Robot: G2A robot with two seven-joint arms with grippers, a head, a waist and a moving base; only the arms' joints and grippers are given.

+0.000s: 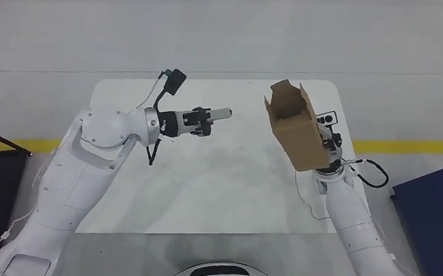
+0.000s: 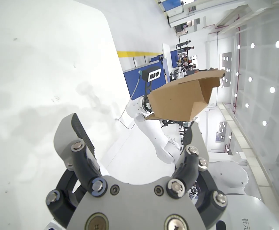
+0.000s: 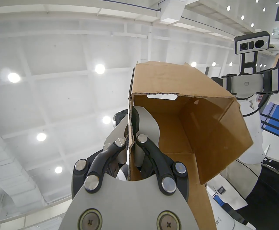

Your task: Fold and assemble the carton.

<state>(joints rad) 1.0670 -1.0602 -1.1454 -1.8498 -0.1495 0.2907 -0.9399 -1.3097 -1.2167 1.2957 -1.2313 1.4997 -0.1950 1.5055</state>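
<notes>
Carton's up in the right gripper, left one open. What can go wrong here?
The right gripper pinches one thin wall of the carton, tilted above the table: it may slip or crease.
The open left gripper is apart from it; a push on a flap could twist the carton loose.

The carton (image 1: pixel 296 128) is plain brown cardboard with no print, darker inside its open mouth. The counter (image 1: pixel 226 191) is white, with a few faint grey smudges. The left claw (image 1: pixel 223 113) has pale grey fingers (image 2: pixel 65 128) and black ribbed pads (image 2: pixel 84 135). Its links (image 2: pixel 84 161) are black, set on a silver plate (image 2: pixel 135 207) with brass-coloured screws (image 2: pixel 96 224). The right claw (image 3: pixel 130 118) is likewise silver with black links. The left arm (image 1: pixel 92 157) and right arm (image 1: pixel 356 220) are white. The floor (image 1: pixel 212 32) is pale grey, crossed by a yellow stripe (image 1: pixel 409 146). A partition (image 2: pixel 141 79) is deep blue.
</notes>
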